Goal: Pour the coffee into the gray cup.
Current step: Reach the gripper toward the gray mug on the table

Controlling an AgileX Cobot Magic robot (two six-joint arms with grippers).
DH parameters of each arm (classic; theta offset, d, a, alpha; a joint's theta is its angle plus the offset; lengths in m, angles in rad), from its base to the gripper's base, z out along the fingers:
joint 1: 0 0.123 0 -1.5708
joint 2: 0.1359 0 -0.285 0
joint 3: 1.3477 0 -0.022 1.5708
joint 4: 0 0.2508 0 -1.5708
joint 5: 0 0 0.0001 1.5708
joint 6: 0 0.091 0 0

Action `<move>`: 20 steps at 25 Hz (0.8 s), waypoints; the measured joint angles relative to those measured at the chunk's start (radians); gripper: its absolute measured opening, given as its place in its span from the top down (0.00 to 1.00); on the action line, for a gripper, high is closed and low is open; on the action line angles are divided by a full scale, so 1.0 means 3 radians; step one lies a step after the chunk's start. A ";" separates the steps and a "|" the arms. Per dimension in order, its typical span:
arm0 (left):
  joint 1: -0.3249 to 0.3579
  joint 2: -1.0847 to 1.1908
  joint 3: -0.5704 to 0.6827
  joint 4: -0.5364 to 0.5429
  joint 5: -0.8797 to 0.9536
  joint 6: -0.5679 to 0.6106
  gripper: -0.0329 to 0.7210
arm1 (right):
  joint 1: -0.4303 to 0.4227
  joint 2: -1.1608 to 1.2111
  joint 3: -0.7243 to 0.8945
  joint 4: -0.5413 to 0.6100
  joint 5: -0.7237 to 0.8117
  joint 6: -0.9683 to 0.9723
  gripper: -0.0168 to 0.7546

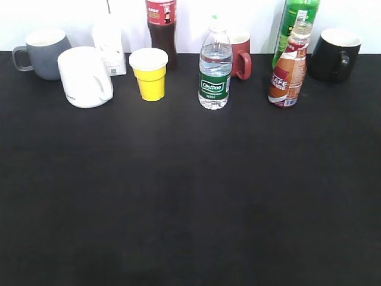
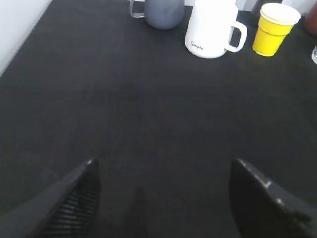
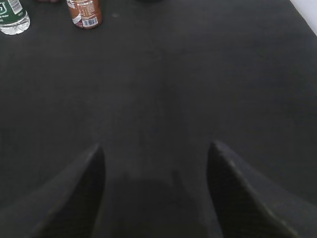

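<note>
We see a black counter (image 1: 190,196) whose near and middle stretch lies bare; everything stands in a row along the far edge by the white wall. In the left wrist view the counter's left edge runs close by.

The coffee bottle (image 1: 289,68) stands upright toward the right of the row, well ahead of the right pincer (image 3: 156,188), up and left in that view (image 3: 85,13). The gray cup (image 1: 41,52) sits at the far left, handle to the left, well ahead of the left pincer (image 2: 163,198).

Both pincers hang released, jaws wide apart, grasping nothing.

We count 4 mugs: gray, white (image 1: 86,76), red (image 1: 241,55), black (image 1: 334,55). There are 4 bottles: coffee, water (image 1: 215,68), cola (image 1: 162,27), green (image 1: 294,24). There is 1 yellow paper cup (image 1: 149,74) and 1 white carton (image 1: 109,44).
</note>
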 joint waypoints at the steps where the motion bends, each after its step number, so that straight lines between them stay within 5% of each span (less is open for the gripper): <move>1: 0.0000 0.0000 0.0000 0.0000 0.0000 0.0000 0.14 | 0.0000 0.0000 0.0000 0.0000 0.0000 0.0000 0.32; 14: 0.0000 0.0000 -0.0036 0.0000 -0.0069 0.0000 0.22 | 0.0000 0.0000 0.0000 0.0000 0.0000 0.0000 0.32; 20: 0.0000 0.0339 -0.0078 0.0321 -0.1882 0.0000 0.32 | 0.0000 0.0000 0.0000 0.0000 0.0000 0.0000 0.32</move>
